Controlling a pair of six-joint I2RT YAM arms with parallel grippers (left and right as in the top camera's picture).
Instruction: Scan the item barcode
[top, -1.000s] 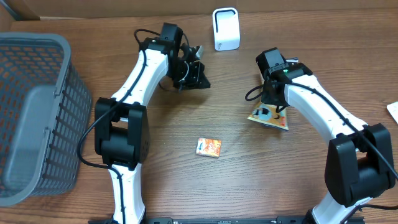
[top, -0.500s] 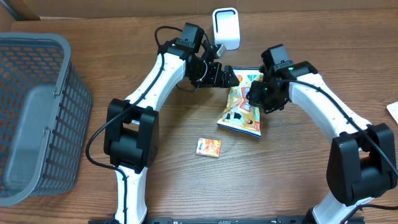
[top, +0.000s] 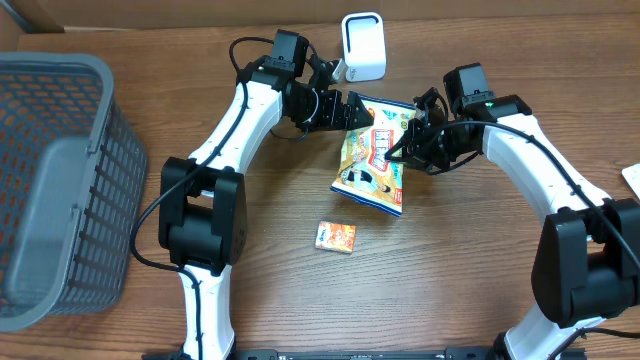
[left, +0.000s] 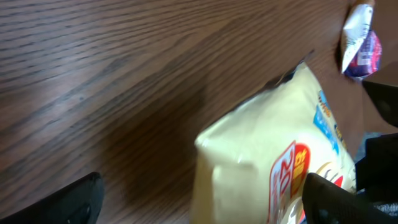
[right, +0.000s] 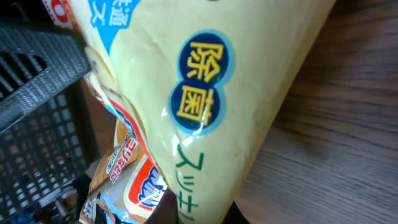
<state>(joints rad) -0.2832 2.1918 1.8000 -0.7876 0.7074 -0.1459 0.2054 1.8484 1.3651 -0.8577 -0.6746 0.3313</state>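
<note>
**Right tool clamps yellow pouch near scanner, left tool apart at its top corner**

The yellow pouch (top: 372, 160) sits at bench (top: 460, 290) centre-rear, just in front of the white scanner (top: 363, 45) but not touching it. It is tilted, top end toward the scanner and bottom end toward the near edge. Printed face is up in the overhead view. It looks raised off the wood, with a shadow under it in the left wrist view.

The right tool (top: 406, 152) is closed on the pouch's right edge, about mid-height. In the right wrist view the pouch (right: 211, 106) fills the frame, showing blue round badges with yellow characters. The fingertips themselves are hidden there.

The left tool (top: 357, 112) is at the pouch's top-left corner, jaws wide apart. In the left wrist view its fingers (left: 78, 200) stand far apart with the pouch's pale end (left: 255, 162) between them. The left one is clear of the pouch. The right one overlaps the pouch edge, contact cannot be told.

A small orange box (top: 336, 236) lies flat on the bench, in front of the pouch and apart from it. A grey mesh basket (top: 95, 130) stands at the far left edge, close beside the left arm.
</note>
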